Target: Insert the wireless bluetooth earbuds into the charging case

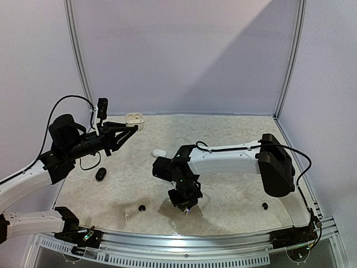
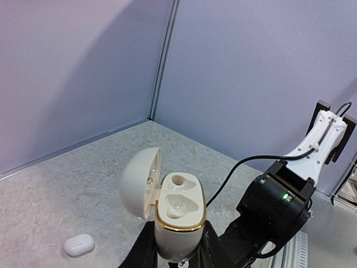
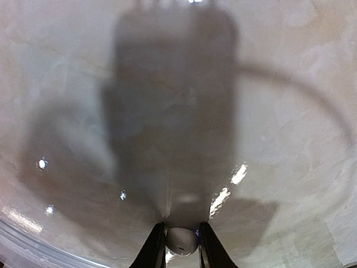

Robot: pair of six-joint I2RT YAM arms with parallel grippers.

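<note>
**Pick-up of one bud while the case is held ready.** The left hand is closed on the base of the open case and holds it upright, clear of the table. The mouth faces up, probably so a bud can be lowered straight in. The lid, a smooth domed shell, swings aside on its hinge and leaves both wells free. The case is glossy cream plastic, pebble-shaped, with a thin gold rim round the opening. Its moulded wells look empty.

The right hand points down at the near part of the table. Its dark fingers stand on either side of a white bud and appear to touch it. This is judged a pinch just made. Whether the bud has left the surface cannot be told. The bud is small, rounded and shiny, so a narrow fingertip grip suits it, though it may slip.

Other pieces lie apart on the pale, marbled, slightly reflective table: a shut case in white, a black case, a second white bud, and two round black buds. No bud is seated yet, so the task is judged to be at an early stage.
</note>
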